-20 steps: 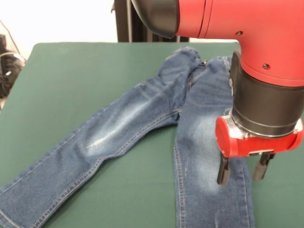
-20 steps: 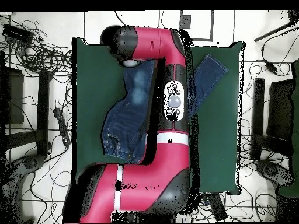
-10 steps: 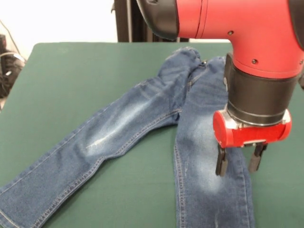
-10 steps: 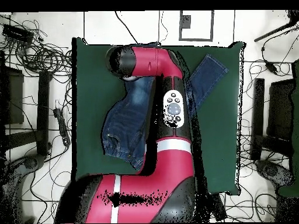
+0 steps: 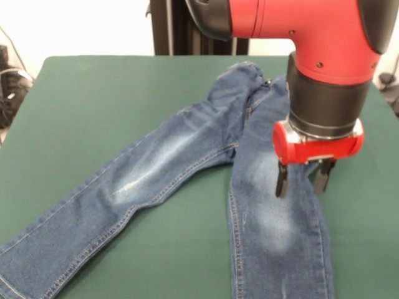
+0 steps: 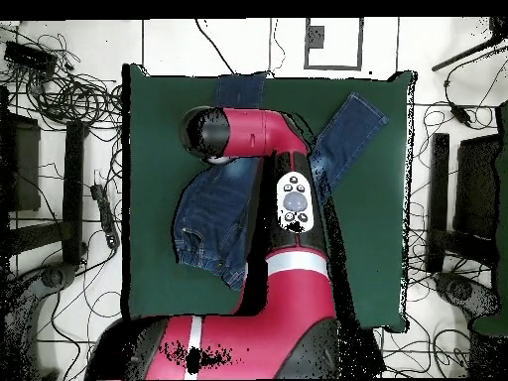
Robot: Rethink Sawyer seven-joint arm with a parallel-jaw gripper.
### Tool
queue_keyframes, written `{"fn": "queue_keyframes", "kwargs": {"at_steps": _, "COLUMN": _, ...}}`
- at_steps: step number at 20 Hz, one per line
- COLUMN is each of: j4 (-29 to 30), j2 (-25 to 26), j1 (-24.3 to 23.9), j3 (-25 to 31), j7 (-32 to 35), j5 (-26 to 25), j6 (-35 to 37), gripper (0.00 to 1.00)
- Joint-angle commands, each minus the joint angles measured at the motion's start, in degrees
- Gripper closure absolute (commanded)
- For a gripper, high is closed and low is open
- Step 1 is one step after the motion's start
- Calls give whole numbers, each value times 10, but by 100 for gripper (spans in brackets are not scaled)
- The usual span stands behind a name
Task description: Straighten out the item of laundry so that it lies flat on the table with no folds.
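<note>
The blue denim jeans (image 5: pixel 187 146) lie on the dark green table (image 5: pixel 93 99) with the legs spread apart in a V toward the front edge. The waist end near the far side is bunched. My gripper (image 5: pixel 302 180) hangs open and empty just above the thigh of the right-hand leg (image 5: pixel 274 230). In the overhead view the arm covers the gripper; the jeans (image 6: pixel 213 213) show to the left of the arm and one leg (image 6: pixel 349 124) to its right.
Cables and stands (image 6: pixel 60 89) lie on the floor around the table. A dark post (image 5: pixel 168 28) stands behind the table's far edge. Bare green table (image 5: pixel 81 112) stretches to the left of the jeans.
My gripper has moved toward the far side and a little left along the right-hand leg, staying open. The jeans have not moved.
</note>
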Motion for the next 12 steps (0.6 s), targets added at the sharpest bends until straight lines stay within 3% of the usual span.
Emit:
{"fn": "queue_keyframes", "kwargs": {"at_steps": 1, "j4": 156, "j2": -38, "j1": 15, "j3": 0, "j7": 136, "j5": 20, "j6": 3, "gripper": 0}}
{"fn": "queue_keyframes", "kwargs": {"at_steps": 12, "j4": 190, "j2": -39, "j1": 19, "j3": -6, "j7": 137, "j5": 25, "j6": 12, "gripper": 0}}
